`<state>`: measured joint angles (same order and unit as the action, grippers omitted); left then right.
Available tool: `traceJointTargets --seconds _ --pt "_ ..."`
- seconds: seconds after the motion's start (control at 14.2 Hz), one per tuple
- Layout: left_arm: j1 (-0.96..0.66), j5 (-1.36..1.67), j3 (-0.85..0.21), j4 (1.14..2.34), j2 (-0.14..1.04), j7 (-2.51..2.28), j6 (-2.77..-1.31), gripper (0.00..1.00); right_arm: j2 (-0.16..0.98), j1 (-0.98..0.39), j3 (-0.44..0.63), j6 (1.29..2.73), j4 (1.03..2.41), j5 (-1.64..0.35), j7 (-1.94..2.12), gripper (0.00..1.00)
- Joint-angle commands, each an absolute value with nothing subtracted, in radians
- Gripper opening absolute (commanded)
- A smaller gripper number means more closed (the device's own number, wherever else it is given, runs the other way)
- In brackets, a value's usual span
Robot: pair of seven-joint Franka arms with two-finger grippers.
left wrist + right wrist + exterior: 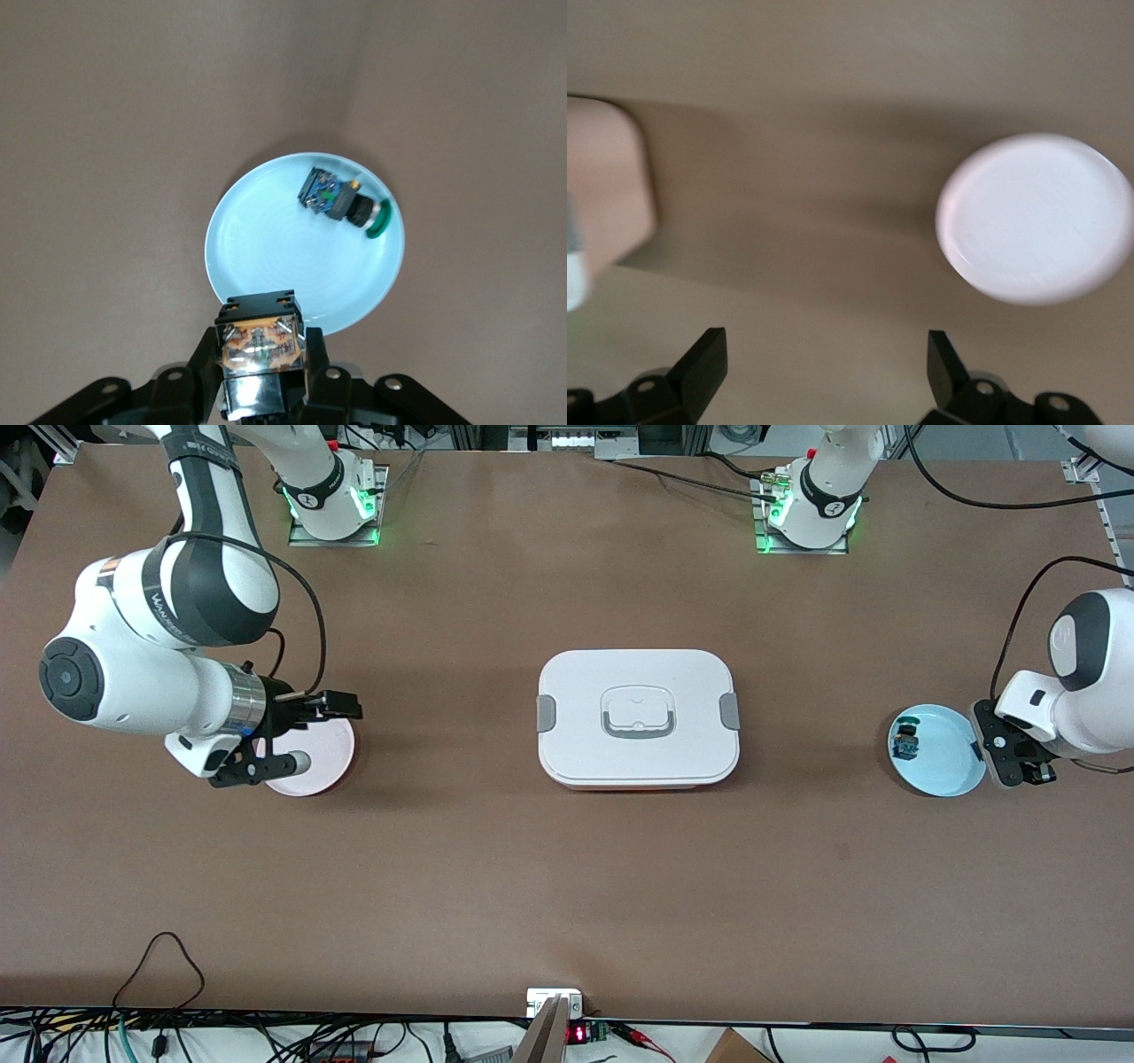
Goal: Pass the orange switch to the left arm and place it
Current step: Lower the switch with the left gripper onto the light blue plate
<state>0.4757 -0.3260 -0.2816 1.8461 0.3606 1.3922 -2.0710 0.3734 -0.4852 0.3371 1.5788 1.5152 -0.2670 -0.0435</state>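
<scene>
**Brown counter, three things on it**

The counter (567, 886) carries a white lidded box (638, 717) at its centre. A pale blue plate (939, 766) lies at 3 o'clock from the box, a pink plate (323, 766) at 9 o'clock, both well apart from it.

In the front view the left arm (1085, 682) runs off the frame edge, and its gripper (1019, 757) hides whatever it holds. The right arm (151, 655) covers part of the pink plate (323, 757). In the left wrist view the held orange switch (259, 347) shows most of its length. In the right wrist view the box (602, 190) is cut off and blurred.
</scene>
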Motion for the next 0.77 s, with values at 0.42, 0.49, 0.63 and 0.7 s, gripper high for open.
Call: traceJointTargets --seconds 0.42,0.49,0.63,0.7 --pt "0.609 -0.367 -0.304 2.072 0.436 1.555 -2.394 0.19 0.335 -0.318 0.287 1.435 1.310 -0.057 0.080 1.00" --pt "0.612 -0.367 -0.304 2.075 0.449 1.555 -2.417 0.20 0.321 -0.293 0.267 1.484 1.331 -0.048 0.078 1.00" --pt "0.626 -0.368 -0.304 2.075 0.471 1.557 -2.439 0.22 0.258 -0.202 0.195 1.558 1.435 -0.040 0.071 1.00" --pt "0.630 -0.368 -0.304 2.074 0.482 1.557 -2.444 0.29 0.230 -0.125 0.123 1.592 1.483 -0.040 0.071 1.00"
